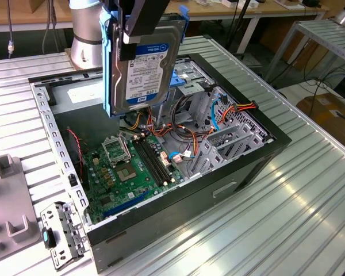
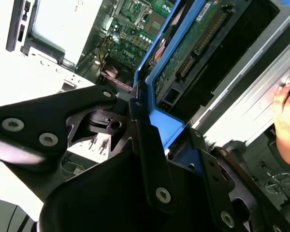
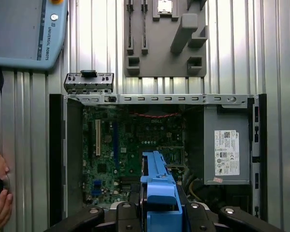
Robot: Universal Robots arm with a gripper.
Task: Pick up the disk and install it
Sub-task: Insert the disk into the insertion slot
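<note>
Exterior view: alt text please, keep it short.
The gripper holds the blue-framed disk upright above an open computer case that lies on a ribbed metal table. Inside the case are a green motherboard and loose cables; a grey tray sits at the exterior view's left.

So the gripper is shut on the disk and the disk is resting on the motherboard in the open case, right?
No. The exterior view shows the disk held in the air above the motherboard, not resting on it; the gripper is shut on it.
</note>
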